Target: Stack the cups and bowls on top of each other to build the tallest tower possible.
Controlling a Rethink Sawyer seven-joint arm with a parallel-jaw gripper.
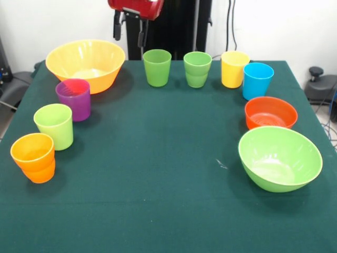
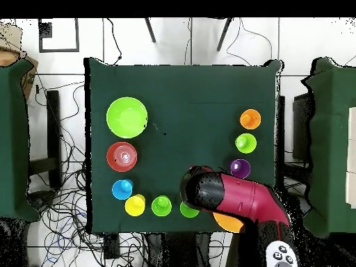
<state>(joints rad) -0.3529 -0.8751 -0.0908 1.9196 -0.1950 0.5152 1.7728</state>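
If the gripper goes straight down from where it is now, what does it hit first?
Probably the bare table between the big orange bowl and the darker green cup. The gripper hangs there, though depth is unclear.

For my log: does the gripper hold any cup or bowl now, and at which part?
Nothing is held. The gripper hangs open above the table's far edge, beside the orange bowl, touching no cup.

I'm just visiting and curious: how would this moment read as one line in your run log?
stage: nothing stacked | gripper: raised at far edge, holding nothing | cups: upright, spread along table edges | bowls: three, separate, upright
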